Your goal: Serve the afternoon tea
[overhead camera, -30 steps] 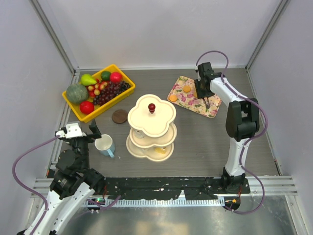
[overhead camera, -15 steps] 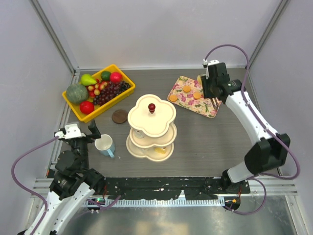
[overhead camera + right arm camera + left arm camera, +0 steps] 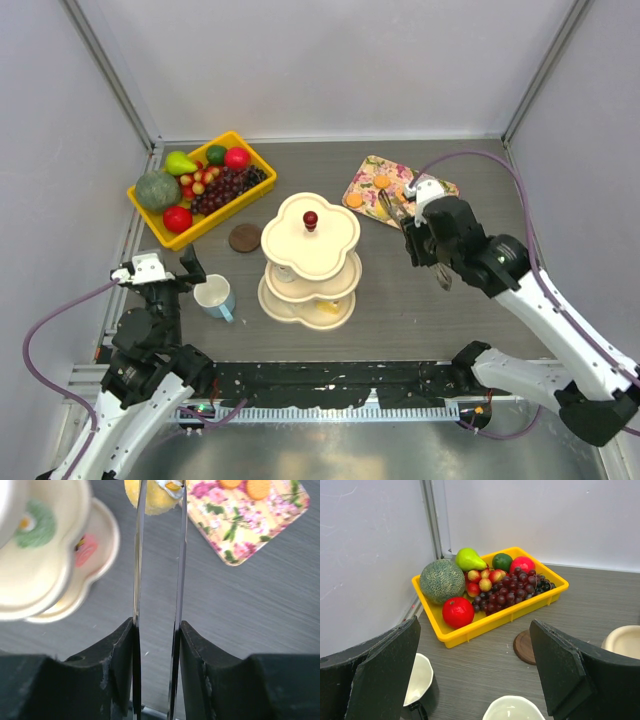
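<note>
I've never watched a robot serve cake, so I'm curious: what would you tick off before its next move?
1. Right jaws gripping the tongs: ok, shut on them.
2. Yellow pastry pinched at the tongs' tip: ok.
3. Pastry above the stand: not ok, it hangs off to the stand's side, toward the floral tray.
4. Free room on the stand: ok, there is bare surface beside the pink pastry on a lower tier.
5. Left jaws out of the way: ok, they are open and empty, over by the pale blue mug.
</note>
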`<state>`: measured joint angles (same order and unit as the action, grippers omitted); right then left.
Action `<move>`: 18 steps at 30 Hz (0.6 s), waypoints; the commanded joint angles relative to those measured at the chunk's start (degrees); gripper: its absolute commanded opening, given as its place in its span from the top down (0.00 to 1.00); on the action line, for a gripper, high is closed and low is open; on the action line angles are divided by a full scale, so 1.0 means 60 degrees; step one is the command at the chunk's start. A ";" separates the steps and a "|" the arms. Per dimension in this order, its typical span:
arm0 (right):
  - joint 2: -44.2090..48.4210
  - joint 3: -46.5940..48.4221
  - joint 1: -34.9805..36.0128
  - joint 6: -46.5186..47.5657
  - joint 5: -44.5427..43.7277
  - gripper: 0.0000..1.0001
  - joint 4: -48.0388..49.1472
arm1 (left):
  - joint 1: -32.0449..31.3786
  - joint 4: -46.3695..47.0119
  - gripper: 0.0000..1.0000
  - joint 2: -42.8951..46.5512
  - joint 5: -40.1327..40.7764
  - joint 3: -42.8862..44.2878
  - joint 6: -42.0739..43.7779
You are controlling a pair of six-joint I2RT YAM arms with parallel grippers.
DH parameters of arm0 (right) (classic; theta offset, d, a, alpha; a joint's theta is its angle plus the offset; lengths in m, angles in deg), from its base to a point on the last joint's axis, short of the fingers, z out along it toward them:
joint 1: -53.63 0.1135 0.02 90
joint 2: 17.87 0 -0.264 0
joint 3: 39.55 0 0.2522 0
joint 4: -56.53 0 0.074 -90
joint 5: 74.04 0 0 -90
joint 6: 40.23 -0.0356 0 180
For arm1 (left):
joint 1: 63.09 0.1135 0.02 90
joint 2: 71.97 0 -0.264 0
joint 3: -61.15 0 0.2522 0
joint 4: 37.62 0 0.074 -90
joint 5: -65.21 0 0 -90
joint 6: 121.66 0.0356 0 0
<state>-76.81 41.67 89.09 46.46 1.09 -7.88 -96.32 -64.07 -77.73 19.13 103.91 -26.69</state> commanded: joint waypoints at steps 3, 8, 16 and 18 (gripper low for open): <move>0.1487 -0.0695 0.1323 -0.1088 0.0940 0.58 -0.0405 | 0.0046 0.0342 0.01 -0.0138 0.0092 0.0148 0.0035; 0.2322 -0.1354 0.2013 -0.1615 0.1848 0.59 -0.0244 | 0.0046 0.0357 0.01 -0.0256 0.0092 0.0148 0.0036; 0.2821 -0.1970 0.3023 -0.1806 0.2845 0.59 0.0252 | 0.0046 0.0328 0.01 -0.0329 0.0063 0.0134 0.0035; 0.2762 -0.2044 0.3243 -0.1792 0.2918 0.60 0.0414 | 0.0046 0.0342 0.01 -0.0344 0.0048 0.0134 0.0036</move>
<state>-60.83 29.68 106.01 36.91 14.81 -10.59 -96.32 -64.04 -79.09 19.13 103.91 -26.69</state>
